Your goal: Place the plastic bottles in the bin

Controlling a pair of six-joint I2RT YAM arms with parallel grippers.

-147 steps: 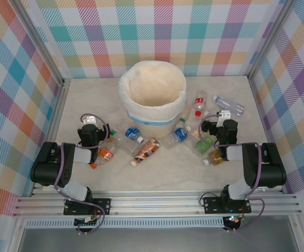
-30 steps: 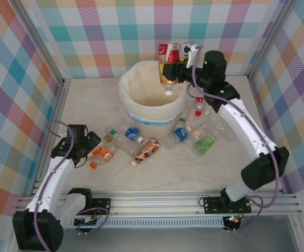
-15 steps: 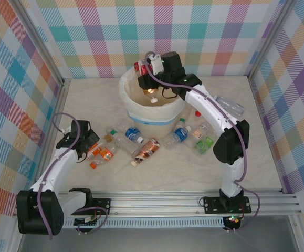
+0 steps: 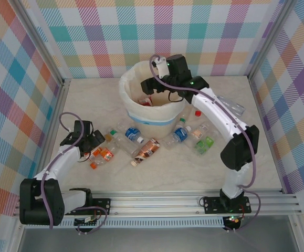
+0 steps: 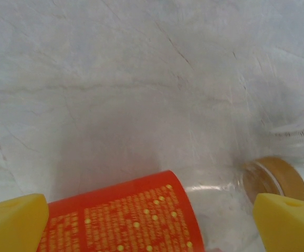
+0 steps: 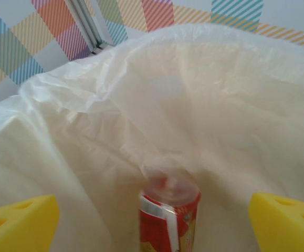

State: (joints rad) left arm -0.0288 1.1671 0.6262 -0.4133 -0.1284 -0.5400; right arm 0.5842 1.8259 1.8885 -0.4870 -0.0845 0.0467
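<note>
Right arm (image 4: 217, 109) stretched over bin (image 4: 154, 119), end effector (image 4: 149, 86) spread

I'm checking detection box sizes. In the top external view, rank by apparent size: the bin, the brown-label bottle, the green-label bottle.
1. the bin, by far the largest.
2. the brown-label bottle, which looks a little longer.
3. the green-label bottle, close to the brown one, so the order of these two is unsure.
</note>
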